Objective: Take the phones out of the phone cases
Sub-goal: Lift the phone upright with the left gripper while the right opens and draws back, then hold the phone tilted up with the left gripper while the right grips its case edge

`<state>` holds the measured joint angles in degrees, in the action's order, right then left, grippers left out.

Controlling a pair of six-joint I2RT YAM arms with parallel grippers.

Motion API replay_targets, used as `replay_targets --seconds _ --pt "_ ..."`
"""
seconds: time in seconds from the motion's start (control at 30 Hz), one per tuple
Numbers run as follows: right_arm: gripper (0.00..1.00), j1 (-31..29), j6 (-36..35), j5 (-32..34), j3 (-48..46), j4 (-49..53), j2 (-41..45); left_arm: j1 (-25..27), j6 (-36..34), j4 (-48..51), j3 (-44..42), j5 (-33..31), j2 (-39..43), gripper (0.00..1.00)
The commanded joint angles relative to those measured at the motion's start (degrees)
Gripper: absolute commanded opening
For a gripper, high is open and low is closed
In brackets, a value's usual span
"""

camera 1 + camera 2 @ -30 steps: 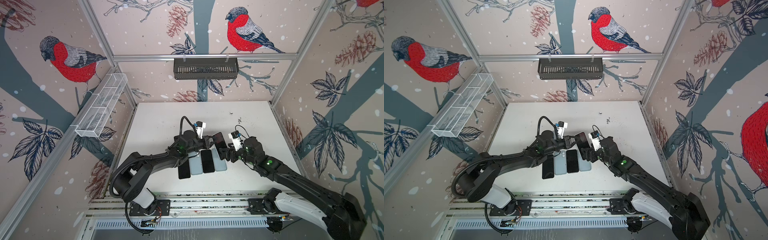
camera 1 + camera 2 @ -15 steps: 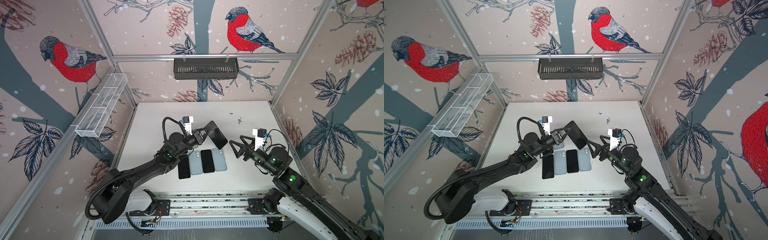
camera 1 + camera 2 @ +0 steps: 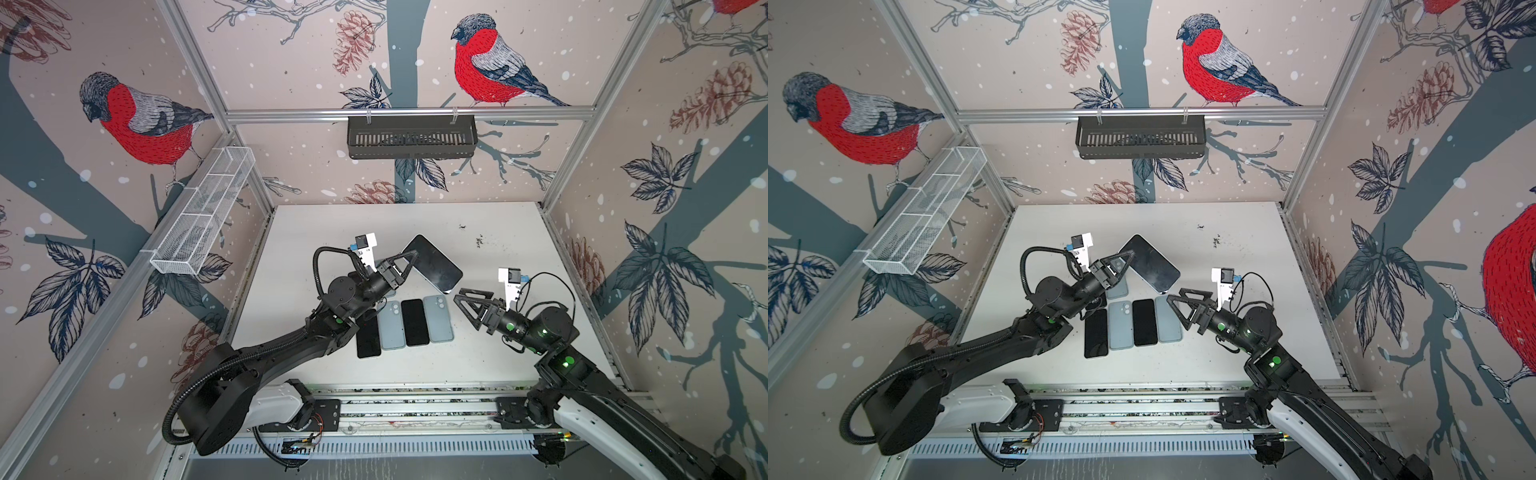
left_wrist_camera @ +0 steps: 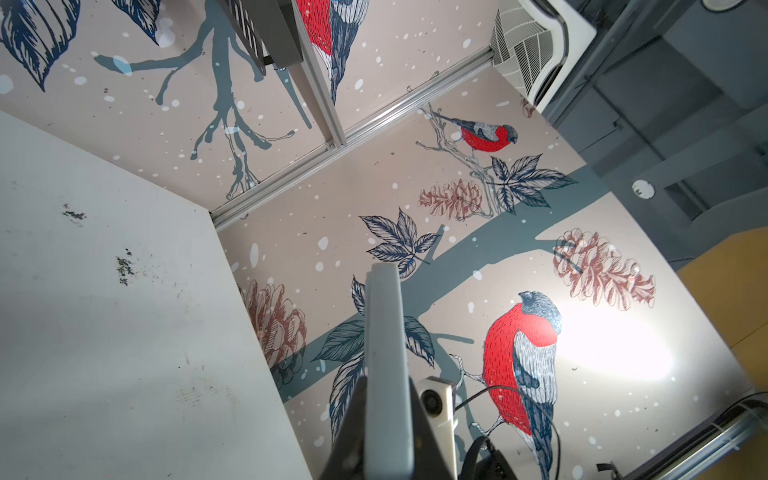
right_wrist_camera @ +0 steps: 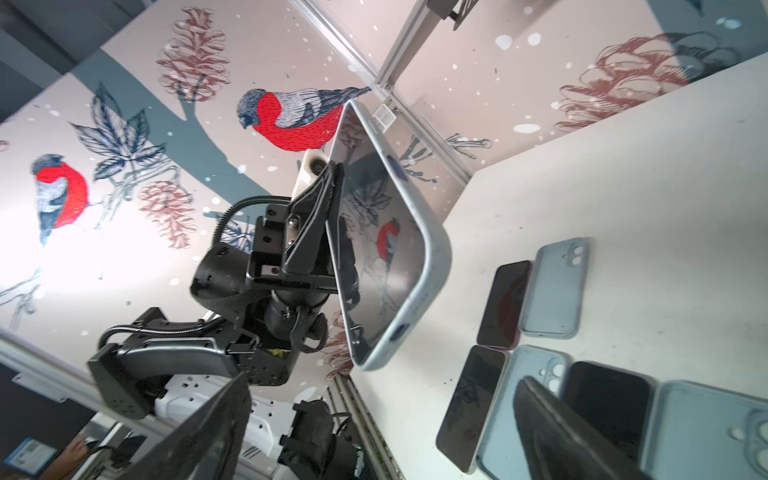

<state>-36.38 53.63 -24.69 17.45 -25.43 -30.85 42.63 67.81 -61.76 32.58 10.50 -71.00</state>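
The left end effector [image 3: 407,261] clamps the cased phone [image 3: 435,266] by one edge, raised just beyond the row of phones [image 3: 415,322] on the desk [image 3: 498,232]. The right end effector [image 3: 464,309] stands beside that row, jaws spread wide. Pinch one case corner with it and peel gradually.

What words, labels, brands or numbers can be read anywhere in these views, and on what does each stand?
No text is legible in any view.
White sticker on the aluminium frame: print too blurred to read.
Blue and white label outside the cell: too small to read.
Cased phone: no brand or marking visible.
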Motion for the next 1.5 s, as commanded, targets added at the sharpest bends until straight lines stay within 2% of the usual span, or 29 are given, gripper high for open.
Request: replay_targets --seconds 0.0,0.2,0.5,0.83,1.27,1.47 --pt "1.00 0.0 7.8 -3.3 -3.2 -17.2 0.0 0.6 7.3 -12.0 -2.0 -4.4 0.2 0.00" --pt "0.99 -0.1 13.1 -3.5 -8.7 -30.6 -1.4 2.2 11.4 -16.8 -4.2 -8.5 -0.3 0.00" --pt "0.86 -0.3 13.4 -6.2 -7.3 -37.7 -9.1 3.5 15.1 -18.2 -3.4 -9.2 -3.0 0.00" --pt "0.60 -0.8 14.2 -7.7 -5.5 -41.5 -16.2 4.5 15.5 -12.2 -2.1 -9.1 -1.5 0.00" --pt "0.48 -3.1 13.6 -7.8 -3.2 -40.8 -18.3 4.9 14.4 -6.6 -1.0 -9.6 0.2 0.00" --pt "0.37 -3.3 13.5 -7.6 -3.1 -40.5 -18.6 5.1 13.9 -4.1 -0.6 -10.1 0.8 0.00"
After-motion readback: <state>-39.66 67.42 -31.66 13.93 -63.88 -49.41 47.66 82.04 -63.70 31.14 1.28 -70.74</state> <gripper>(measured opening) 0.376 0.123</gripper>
